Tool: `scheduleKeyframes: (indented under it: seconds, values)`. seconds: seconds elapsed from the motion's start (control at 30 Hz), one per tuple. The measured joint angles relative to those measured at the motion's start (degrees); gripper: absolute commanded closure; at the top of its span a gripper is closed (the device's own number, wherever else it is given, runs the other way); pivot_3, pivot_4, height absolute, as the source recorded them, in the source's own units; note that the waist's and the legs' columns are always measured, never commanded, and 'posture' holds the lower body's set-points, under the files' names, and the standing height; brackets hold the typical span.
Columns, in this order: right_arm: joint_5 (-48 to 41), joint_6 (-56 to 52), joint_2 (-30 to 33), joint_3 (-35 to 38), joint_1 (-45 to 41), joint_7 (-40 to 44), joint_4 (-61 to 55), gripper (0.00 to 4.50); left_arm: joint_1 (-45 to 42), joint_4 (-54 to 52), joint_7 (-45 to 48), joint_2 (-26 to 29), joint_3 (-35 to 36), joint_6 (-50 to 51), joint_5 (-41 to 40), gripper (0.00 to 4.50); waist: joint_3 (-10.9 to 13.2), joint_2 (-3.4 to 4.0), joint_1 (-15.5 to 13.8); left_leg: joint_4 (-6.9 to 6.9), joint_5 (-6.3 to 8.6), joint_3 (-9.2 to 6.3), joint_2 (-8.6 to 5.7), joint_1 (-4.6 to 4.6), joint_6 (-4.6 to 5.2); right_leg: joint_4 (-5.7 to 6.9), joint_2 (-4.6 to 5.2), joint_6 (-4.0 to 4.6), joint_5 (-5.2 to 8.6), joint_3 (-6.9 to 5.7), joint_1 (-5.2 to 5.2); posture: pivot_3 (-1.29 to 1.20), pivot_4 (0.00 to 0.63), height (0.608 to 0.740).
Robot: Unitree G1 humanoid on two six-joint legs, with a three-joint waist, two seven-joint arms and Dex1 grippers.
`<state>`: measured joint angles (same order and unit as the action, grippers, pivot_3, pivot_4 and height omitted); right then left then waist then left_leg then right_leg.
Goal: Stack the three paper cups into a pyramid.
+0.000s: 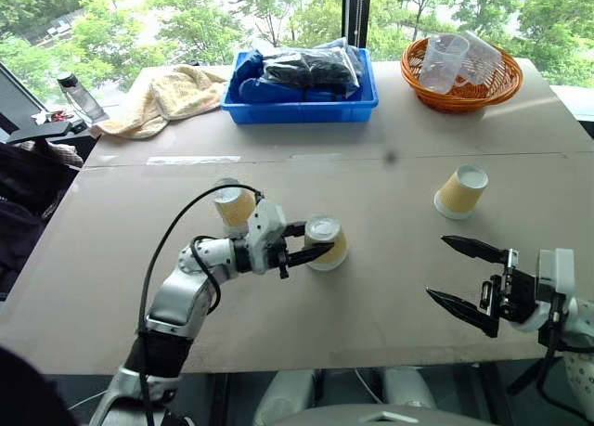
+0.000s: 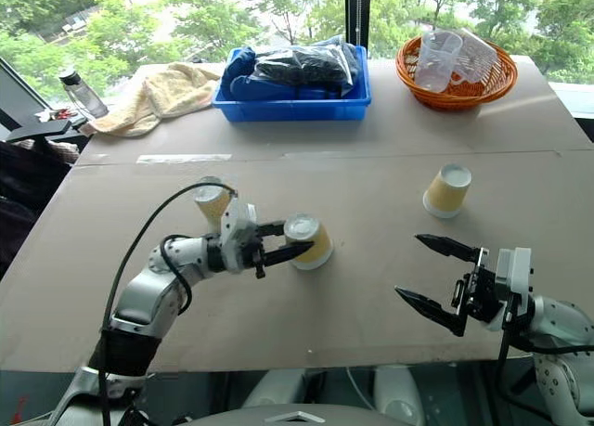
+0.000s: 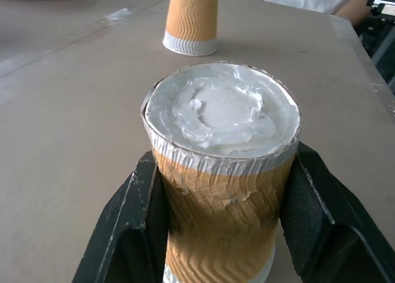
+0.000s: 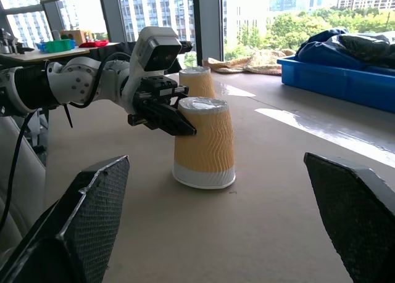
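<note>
Gripping the middle paper cup (image 1: 327, 243) upside down on the table (image 1: 371, 305), the left gripper (image 1: 311, 242) sits at its nine o'clock; the right gripper (image 1: 459, 275) gapes empty, a second cup (image 1: 460, 191) at its twelve.

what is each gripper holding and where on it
The left gripper is shut on an upside-down paper cup, jaws on opposite sides of its upper wall. The right gripper is open, holding nothing.

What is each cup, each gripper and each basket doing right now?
Middle paper cup: upside down on the table, gripped.
Paper cup behind the left arm: upside down, free.
Far paper cup: upside down, alone.
Left gripper: shut on the middle paper cup.
Right gripper: open, holding nothing.
Orange basket: holds clear plastic cups.
Blue bin: full.
</note>
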<state>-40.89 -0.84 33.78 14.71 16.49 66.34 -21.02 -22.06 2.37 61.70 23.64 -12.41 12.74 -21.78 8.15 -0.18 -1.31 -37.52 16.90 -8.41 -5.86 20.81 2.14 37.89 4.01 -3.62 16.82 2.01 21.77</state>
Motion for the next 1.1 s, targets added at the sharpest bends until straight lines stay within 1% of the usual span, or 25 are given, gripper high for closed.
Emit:
scheduleKeyframes:
  seconds: [0.07, 0.13, 0.23, 0.37, 0.4, 0.43, 0.5, 0.53, 0.67, 0.77, 0.83, 0.9, 0.93, 1.03, 1.1]
  values:
    - [-0.29, 0.32, 0.04, 2.31, 1.82, 0.01, -0.25, 0.00, -4.26, 4.55, 2.34, -3.58, -3.71, -2.05, 2.14, 2.59, 0.01, -0.03, 0.29, 0.00, 0.00, 0.02, -0.01, 0.01, 0.01, -0.02, 0.03, -0.01, 0.00, 0.08, -0.02, 0.00, 0.150, 0.740]
    - [-0.30, 0.48, 0.07, 4.02, 3.73, 0.02, -0.25, 0.00, -6.51, 8.32, 3.45, -6.65, -6.20, -4.56, 3.92, 2.59, 0.04, -0.07, 0.73, 0.06, 0.00, 0.06, -0.01, 0.00, 0.00, -0.01, 0.00, -0.01, 0.00, 0.14, 0.03, 0.00, 0.150, 0.740]
    - [-0.30, 0.89, -0.06, 5.74, 5.61, -0.49, -0.53, 0.00, -9.29, 13.14, 3.61, -10.61, -7.48, -7.27, 5.91, 2.59, 0.04, -0.08, 0.69, 0.05, 0.00, 0.05, 0.01, -0.02, 0.00, 0.03, -0.01, -0.01, 0.00, 0.17, 0.04, 0.00, 0.150, 0.740]
    - [-0.37, 0.92, -0.39, 6.62, 6.59, -1.77, -2.39, 0.00, -9.59, 15.36, 3.72, -12.51, -8.32, -10.71, 7.49, 2.59, 0.04, -0.07, 0.61, 0.01, 0.00, 0.07, 0.01, -0.06, 0.00, 0.09, -0.01, -0.02, 0.00, 0.22, 0.03, 0.00, 0.150, 0.740]
    - [-0.63, 0.84, -0.39, 6.70, 6.70, -2.13, -3.04, 0.00, -9.59, 15.76, 3.71, -12.70, -8.30, -11.42, 7.67, 1.62, 0.04, -0.08, 0.54, -0.01, 0.00, 0.07, 0.01, -0.05, 0.00, 0.08, -0.01, -0.02, -0.01, 0.22, 0.02, 0.00, 0.150, 0.740]
    - [-0.85, 0.71, -0.39, 6.77, 6.70, -2.49, -3.49, 0.00, -9.55, 15.98, 3.64, -12.87, -8.31, -11.95, 7.86, 1.28, 0.04, -0.08, 0.51, -0.04, 0.00, 0.07, 0.01, -0.04, 0.00, 0.08, -0.01, -0.03, -0.01, 0.21, 0.01, 0.00, 0.150, 0.740]
    - [-1.14, 0.42, -0.38, 6.78, 6.68, -3.07, -4.11, 0.00, -9.35, 16.20, 3.47, -12.96, -8.31, -12.26, 8.27, 0.38, 0.04, -0.09, 0.52, -0.05, 0.00, 0.07, 0.00, -0.04, 0.00, 0.08, -0.01, -0.05, -0.02, 0.23, 0.01, 0.00, 0.150, 0.740]
    - [-1.15, 0.16, -0.37, 6.78, 6.71, -3.24, -4.23, 0.00, -9.14, 16.20, 3.48, -12.93, -8.31, -12.32, 8.30, 0.06, 0.05, -0.09, 0.53, -0.05, 0.00, 0.07, 0.00, -0.04, 0.00, 0.08, -0.01, -0.05, -0.02, 0.23, 0.01, 0.00, 0.150, 0.740]
    - [-1.18, -0.35, -0.30, 6.78, 6.36, -3.80, -4.38, 0.00, -8.52, 14.87, 3.51, -12.51, -8.26, -12.27, 8.35, 0.06, 0.05, -0.08, 0.53, -0.05, 0.00, 0.06, 0.00, -0.03, 0.00, 0.08, -0.01, -0.04, -0.02, 0.22, 0.02, 0.00, 0.150, 0.740]
    - [-1.32, -1.02, 0.19, 6.77, 5.71, -3.84, -4.40, 0.00, -7.85, 9.83, 3.07, -11.28, -6.99, -10.12, 7.06, 0.06, 0.06, -0.10, 0.53, -0.06, 0.00, 0.06, 0.01, -0.01, 0.00, 0.09, 0.00, -0.04, -0.02, 0.22, 0.02, 0.00, 0.150, 0.740]
    - [-1.53, -1.61, 0.98, 6.77, 5.15, -3.81, -4.41, 0.00, -7.02, 1.32, 2.40, -9.56, -3.96, -4.97, 2.11, 0.06, 0.07, -0.10, 0.70, -0.05, 0.00, 0.06, 0.02, 0.00, 0.00, 0.10, -0.01, -0.04, -0.02, 0.25, 0.07, 0.00, 0.150, 0.740]
    - [-2.00, -2.31, 1.55, 6.76, 3.97, -3.73, -4.38, 0.00, -7.04, -8.12, -0.51, -8.03, 1.11, 1.37, -4.06, 0.06, 0.06, -0.09, 0.69, -0.05, 0.00, 0.05, 0.03, 0.00, 0.00, 0.10, -0.01, -0.04, -0.02, 0.24, 0.06, 0.00, 0.150, 0.740]
    - [-2.10, -2.51, 1.69, 6.72, 3.53, -3.63, -4.33, 0.00, -7.05, -10.57, -1.74, -7.53, 2.54, 3.07, -5.55, 0.06, 0.05, -0.08, 0.64, -0.05, 0.00, 0.06, 0.03, -0.03, 0.00, 0.10, -0.01, -0.04, -0.02, 0.24, 0.04, 0.00, 0.150, 0.740]
    - [-2.05, -2.70, 2.03, 6.46, 1.93, -2.67, -3.03, 0.00, -6.46, -17.34, -7.60, -3.07, 6.46, 9.21, -6.68, 0.06, 0.05, -0.09, 0.53, -0.08, -0.01, 0.06, 0.02, -0.05, 0.00, 0.10, -0.01, -0.04, -0.02, 0.23, 0.00, 0.00, 0.150, 0.740]
    - [-1.82, -2.70, 2.07, 6.30, 1.42, -1.91, -1.91, 0.00, -4.19, -21.24, -13.16, -0.75, 11.10, 13.71, -7.77, 0.06, 0.06, -0.09, 0.65, -0.07, 0.00, 0.06, 0.02, -0.05, 0.00, 0.10, -0.02, -0.04, -0.02, 0.25, 0.02, 0.00, 0.150, 0.740]
